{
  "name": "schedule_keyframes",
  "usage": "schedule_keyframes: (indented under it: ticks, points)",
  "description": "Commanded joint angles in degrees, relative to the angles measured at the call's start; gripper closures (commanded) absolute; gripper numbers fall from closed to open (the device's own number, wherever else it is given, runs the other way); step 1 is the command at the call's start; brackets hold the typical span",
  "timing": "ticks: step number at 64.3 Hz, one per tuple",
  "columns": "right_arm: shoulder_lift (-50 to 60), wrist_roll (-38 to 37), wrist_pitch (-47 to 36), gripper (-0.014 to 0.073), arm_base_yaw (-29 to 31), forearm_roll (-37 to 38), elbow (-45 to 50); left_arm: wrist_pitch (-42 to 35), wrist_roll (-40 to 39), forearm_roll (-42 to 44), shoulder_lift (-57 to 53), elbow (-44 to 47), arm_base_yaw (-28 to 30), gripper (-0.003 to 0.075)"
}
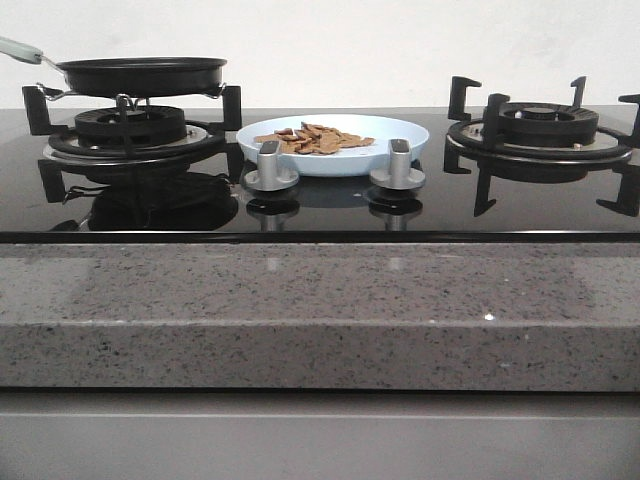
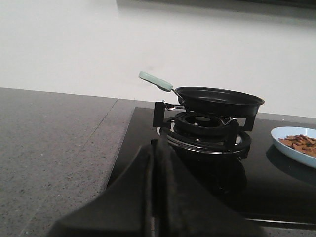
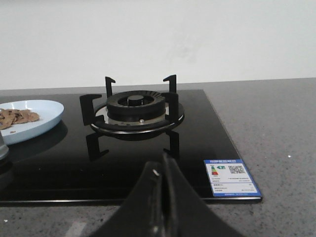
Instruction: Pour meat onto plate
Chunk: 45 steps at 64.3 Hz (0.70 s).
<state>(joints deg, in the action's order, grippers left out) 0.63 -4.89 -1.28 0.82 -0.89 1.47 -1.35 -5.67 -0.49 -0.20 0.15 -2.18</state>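
Note:
The pale blue-white plate [image 1: 334,143] sits on the black glass hob between the two burners, and a loose heap of reddish-brown meat [image 1: 314,139] lies on it. The plate [image 2: 296,148] and meat [image 2: 300,142] also show at the edge of the left wrist view; the right wrist view shows the plate [image 3: 34,118] with meat [image 3: 16,117] too. The black frying pan [image 1: 142,76] with its pale handle [image 1: 20,49] rests on the left burner. My left gripper [image 2: 157,148] is shut and holds nothing, short of that burner. My right gripper [image 3: 164,163] is shut, near the hob's front edge. Neither gripper appears in the front view.
Two silver knobs [image 1: 271,168] [image 1: 398,166] stand in front of the plate. The right burner [image 1: 540,130] carries nothing. A blue-white energy label [image 3: 231,177] is stuck on the hob's corner. A speckled grey stone counter [image 1: 320,310] surrounds the hob.

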Motion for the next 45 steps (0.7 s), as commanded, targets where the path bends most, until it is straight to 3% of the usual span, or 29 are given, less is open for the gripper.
schedule_keyframes:
  ticks: [1, 45]
  points:
    - [1.0, -0.5, -6.0, 0.0708, 0.4, 0.9, -0.2, -4.6, -0.6, -0.4, -1.0, 0.4, -0.4, 0.0741]
    - [1.0, -0.6, -6.4, 0.0708, 0.4, 1.6, -0.2, -4.6, -0.6, -0.4, -1.0, 0.4, -0.4, 0.0741]
